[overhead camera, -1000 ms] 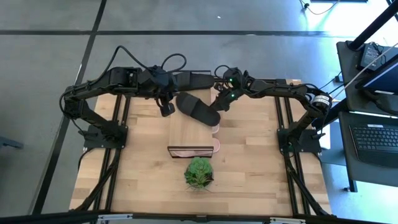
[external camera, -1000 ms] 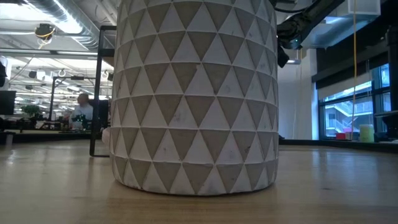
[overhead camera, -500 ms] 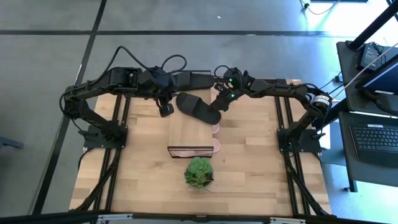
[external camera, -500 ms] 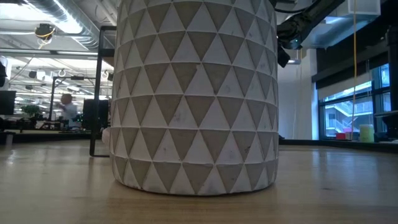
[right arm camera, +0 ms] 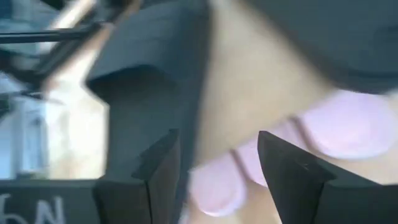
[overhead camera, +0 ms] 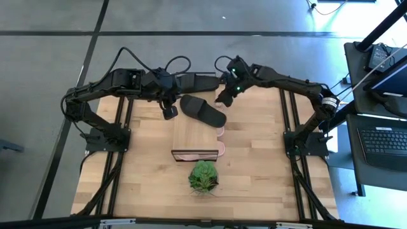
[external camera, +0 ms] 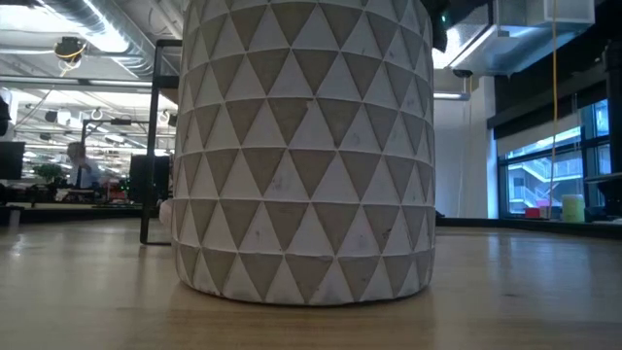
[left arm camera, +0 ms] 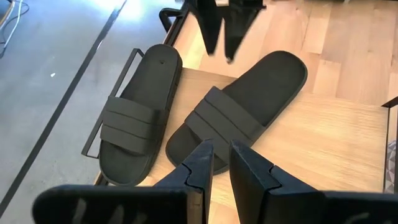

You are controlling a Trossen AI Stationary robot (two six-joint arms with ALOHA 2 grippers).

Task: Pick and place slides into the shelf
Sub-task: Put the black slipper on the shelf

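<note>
A black slide (overhead camera: pixel 203 110) (left arm camera: pixel 239 112) lies sole-down and slantwise on the far part of the shelf's plank top (overhead camera: pixel 189 135). A second black slide (overhead camera: pixel 194 81) (left arm camera: pixel 140 124) lies beyond it at the table's far edge. Pale pink slides (overhead camera: pixel 219 131) (right arm camera: pixel 348 124) show under the plank, and one (overhead camera: pixel 197 154) shows at the shelf's near end. My right gripper (overhead camera: pixel 223 100) (right arm camera: pixel 214 168) hovers open above and just beyond the first slide's right end, touching nothing. My left gripper (overhead camera: pixel 170 114) (left arm camera: pixel 216 152) hangs by the shelf's far left corner, with a narrow gap between its fingers.
A green potted plant (overhead camera: pixel 203 176) stands just near of the shelf; its triangle-patterned pot (external camera: pixel 301 146) fills the low view and hides most of the shelf. Bare wood lies left and right of the shelf. A person shows far off in the room (external camera: pixel 76 160).
My right gripper has come away from the right end of the black slide on the shelf top, rising and moving toward the table's far edge. That slide stays where it lay. The left arm has kept still.
</note>
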